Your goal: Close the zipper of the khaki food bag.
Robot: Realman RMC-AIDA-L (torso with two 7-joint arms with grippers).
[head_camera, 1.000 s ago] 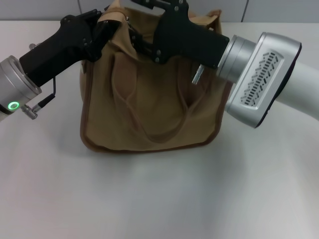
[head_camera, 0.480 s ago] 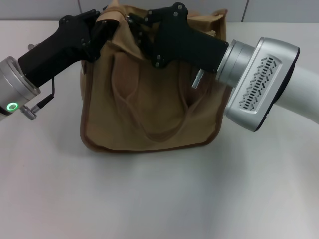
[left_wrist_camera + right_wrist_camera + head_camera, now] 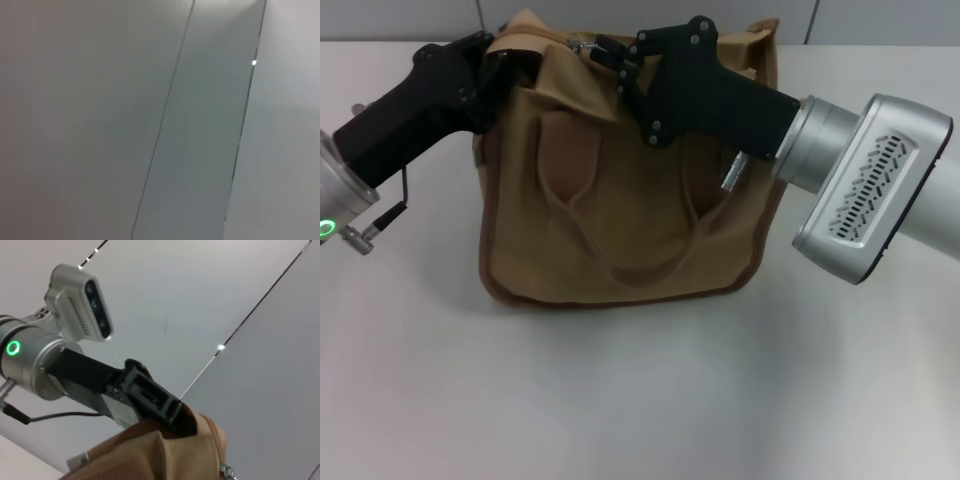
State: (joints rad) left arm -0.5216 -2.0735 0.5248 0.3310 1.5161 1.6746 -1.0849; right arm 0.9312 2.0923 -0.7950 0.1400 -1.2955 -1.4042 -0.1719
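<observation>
The khaki food bag (image 3: 620, 200) stands upright on the white table, a looped handle hanging down the front. My left gripper (image 3: 498, 62) is shut on the bag's top left corner and holds it up. The right wrist view shows that gripper (image 3: 181, 421) clamped on the tan fabric (image 3: 165, 455). My right gripper (image 3: 603, 52) reaches over the bag's top edge, its fingers closed at the small silver zipper slider (image 3: 583, 45), which also shows in the right wrist view (image 3: 226, 471). The zipper line along the top is mostly hidden behind the right gripper.
The white table (image 3: 640, 400) spreads in front of the bag and to both sides. Grey wall panels stand behind the bag. The left wrist view shows only wall panels (image 3: 200, 125). My right arm's silver forearm (image 3: 860, 190) hangs over the bag's right side.
My right gripper has moved to the right along the bag's top. My left arm has drawn back to the left, pulling the bag's top left corner out taut.
</observation>
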